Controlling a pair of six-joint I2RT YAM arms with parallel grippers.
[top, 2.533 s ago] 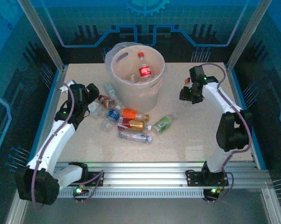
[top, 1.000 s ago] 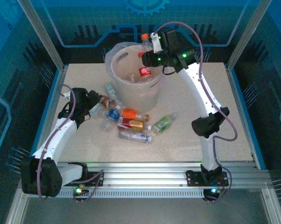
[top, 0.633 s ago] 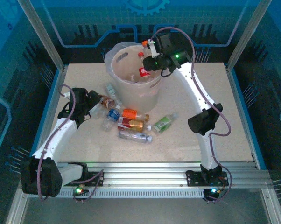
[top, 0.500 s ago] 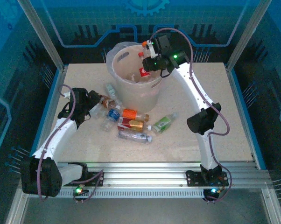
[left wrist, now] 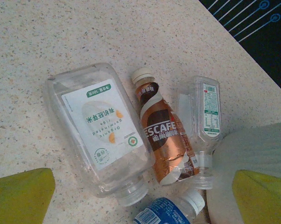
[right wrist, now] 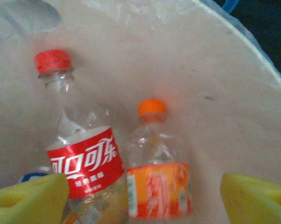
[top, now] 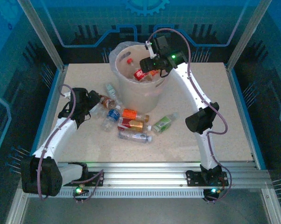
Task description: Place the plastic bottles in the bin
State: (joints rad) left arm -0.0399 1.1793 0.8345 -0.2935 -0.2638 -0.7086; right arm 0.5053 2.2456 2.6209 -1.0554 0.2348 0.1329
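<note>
Right tool (right wrist: 144,198) hangs spread inside the bin (top: 145,93), above a red-labelled bottle (right wrist: 84,163) and an orange-labelled bottle (right wrist: 157,186). Left tool (left wrist: 140,196), spread wide, hovers over a brown coffee bottle (left wrist: 164,140) on the bench (top: 192,140).

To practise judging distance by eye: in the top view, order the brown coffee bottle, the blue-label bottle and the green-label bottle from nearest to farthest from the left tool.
1. The brown coffee bottle, right beside the left tool.
2. The blue-label bottle, a little further right and nearer the arms' bases.
3. The green-label bottle, far off at the right end of the group.
</note>
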